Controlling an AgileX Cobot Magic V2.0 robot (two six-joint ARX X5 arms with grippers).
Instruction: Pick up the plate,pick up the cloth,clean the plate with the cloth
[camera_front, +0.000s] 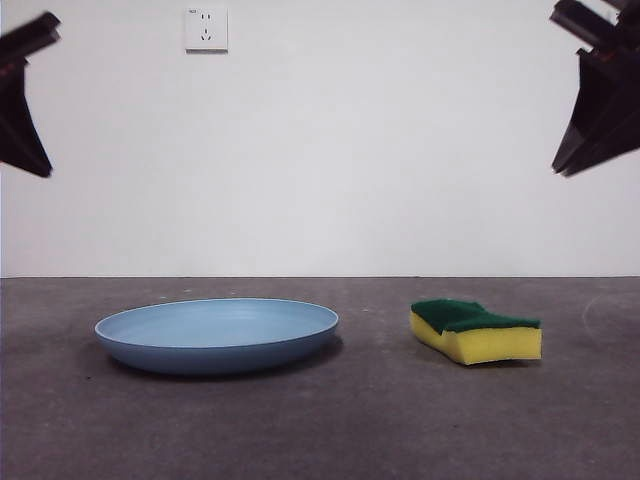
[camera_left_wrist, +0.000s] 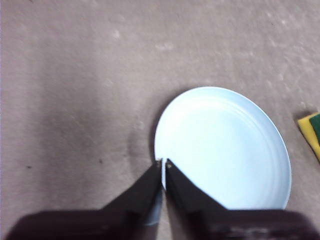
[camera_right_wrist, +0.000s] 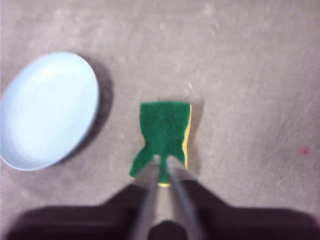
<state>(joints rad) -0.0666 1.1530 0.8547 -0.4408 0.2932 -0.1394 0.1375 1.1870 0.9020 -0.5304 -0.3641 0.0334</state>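
- Plate (camera_front: 217, 333): a wide, shallow, light-blue dish lying flat on the grey table (camera_front: 320, 430), left of centre in the front view, rim up and nothing in it.
- Sponge (camera_front: 476, 331), which stands for the cloth: a yellow foam block with its dark green scouring layer facing up, lying flat on the table to the right of the plate and well apart from it.
- Left gripper (camera_left_wrist: 163, 162): held above the table over the plate's rim (camera_left_wrist: 156, 150) in its own wrist view; its two black jaws stand nearly together, only a thin slit between the tips, and nothing is between them. It does not touch the plate.
- Right gripper (camera_right_wrist: 162, 159): held above the sponge (camera_right_wrist: 162, 135), the jaws narrow with a small gap and holding nothing. In the front view both arms show only as dark tips at the top corners, clear of the table.
- Far behind, a plain white wall (camera_front: 400, 150) carries a white socket (camera_front: 206, 29) high on the left.
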